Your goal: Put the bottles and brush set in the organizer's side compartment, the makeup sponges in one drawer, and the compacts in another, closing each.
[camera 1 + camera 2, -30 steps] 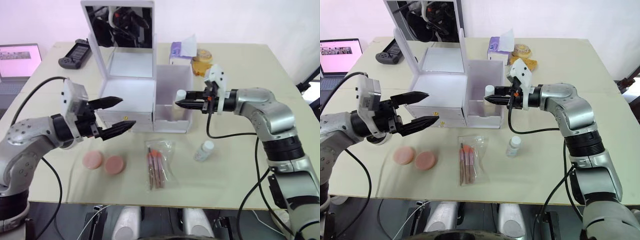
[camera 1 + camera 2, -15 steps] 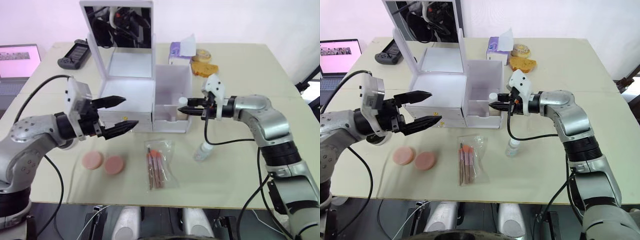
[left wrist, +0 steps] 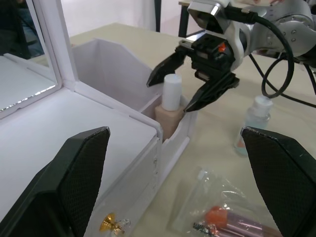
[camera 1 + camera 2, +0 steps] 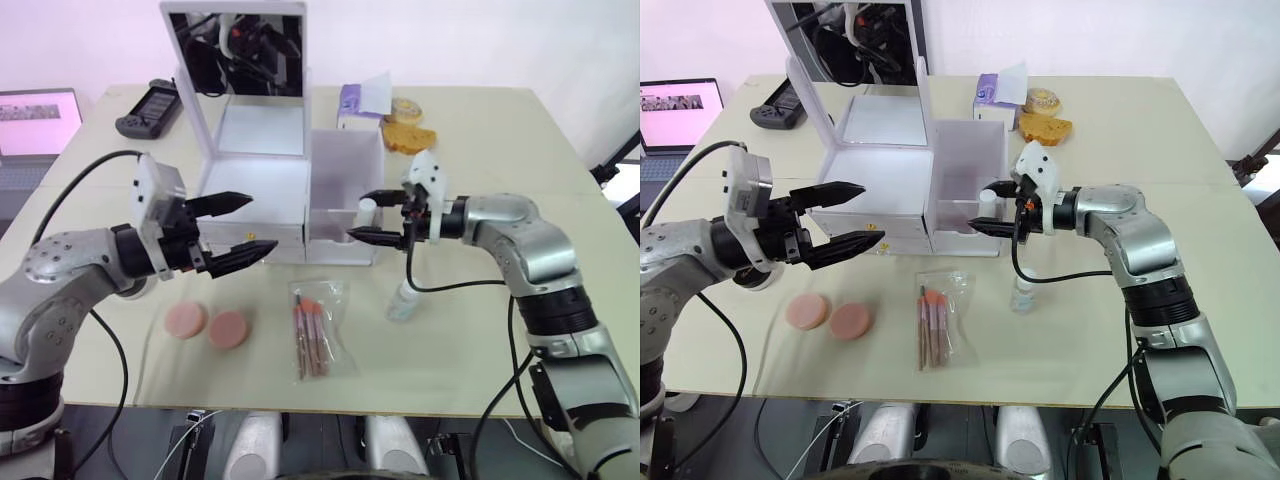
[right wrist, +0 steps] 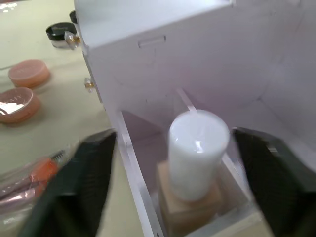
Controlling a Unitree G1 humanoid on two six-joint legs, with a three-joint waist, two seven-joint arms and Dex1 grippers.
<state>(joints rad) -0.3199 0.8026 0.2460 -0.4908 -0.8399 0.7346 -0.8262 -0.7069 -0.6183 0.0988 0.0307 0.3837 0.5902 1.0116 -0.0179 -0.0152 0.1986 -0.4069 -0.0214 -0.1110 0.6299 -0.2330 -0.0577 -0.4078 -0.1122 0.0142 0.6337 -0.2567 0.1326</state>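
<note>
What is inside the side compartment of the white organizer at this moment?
One beige bottle with a white cap stands upright inside the side compartment, between the right gripper's open fingers. The compartment's front wall hides the bottle's base.

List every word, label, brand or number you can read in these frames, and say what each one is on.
No text can be read anywhere.
Laptop screen: shows a picture, any writing too small to read.
Purple tissue pack: print too blurred to read.
Small clear bottle on the table: label not legible.
Beige bottle with a white cap in the organizer's side compartment: no visible label.
Black handheld device: no legible markings.
</note>
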